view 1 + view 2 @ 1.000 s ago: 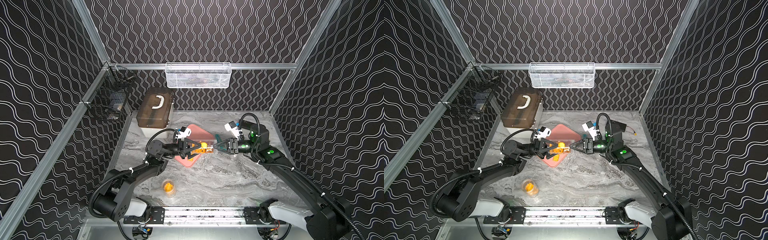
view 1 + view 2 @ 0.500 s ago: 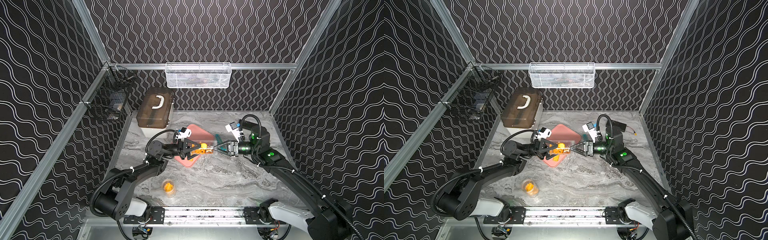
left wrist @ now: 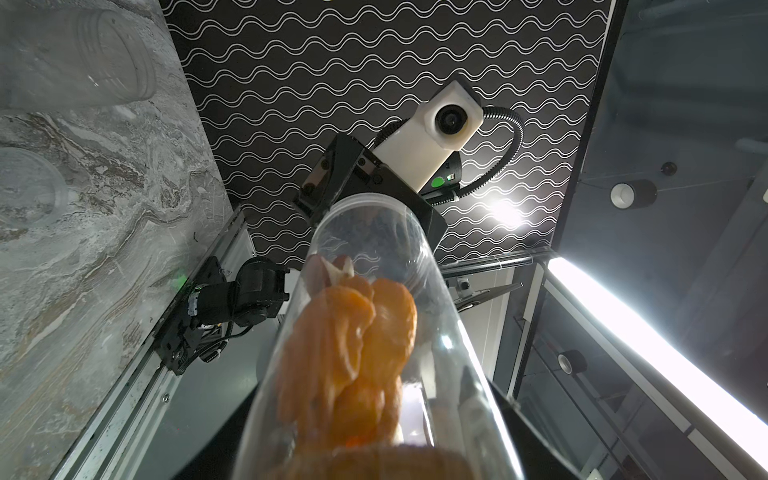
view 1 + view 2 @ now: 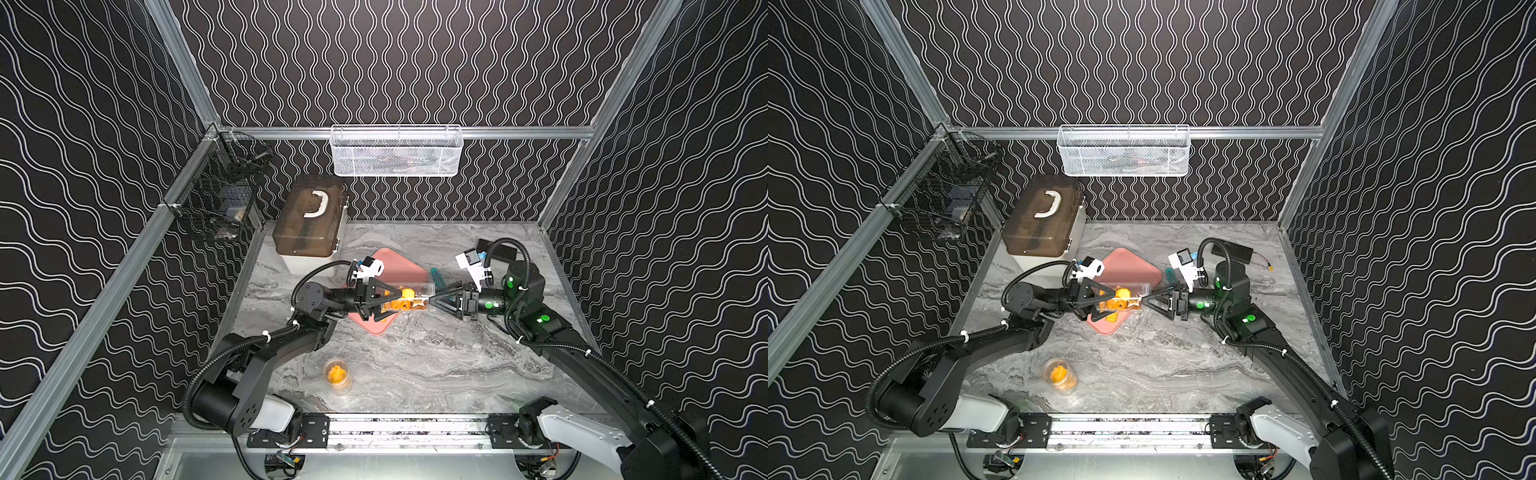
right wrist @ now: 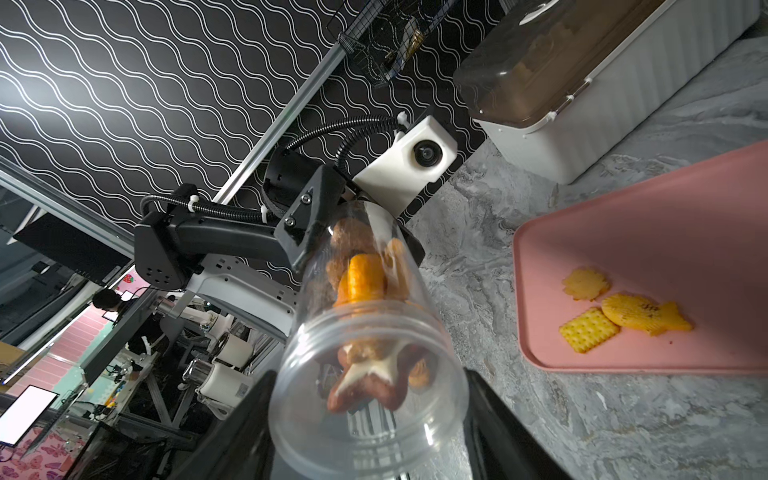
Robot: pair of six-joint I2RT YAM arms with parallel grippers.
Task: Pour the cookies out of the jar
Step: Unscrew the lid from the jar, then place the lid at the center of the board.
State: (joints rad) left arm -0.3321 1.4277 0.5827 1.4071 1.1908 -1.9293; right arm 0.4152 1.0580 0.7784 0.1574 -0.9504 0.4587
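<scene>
We see the jar point(image 4: 405, 296) lying on its side in the air btwn both arms, above the near part of the pink tray point(image 4: 401, 266). L pincer point(image 4: 387, 303) is clamped round the jar's closed end, jaws only as wide as the jar. R pincer point(image 4: 433, 297) is at the jar's open mouth; we can't tell if it grips the rim. Most cookies point(image 4: 1116, 301) sit inside the jar, orange ones plus a brown star nr the mouth. Three more cookies point(image 5: 625, 313) lie flat on the tray. A small cup point(image 4: 337, 374) w/ orange pieces stands on the table point(image 4: 436, 365), well apart.
</scene>
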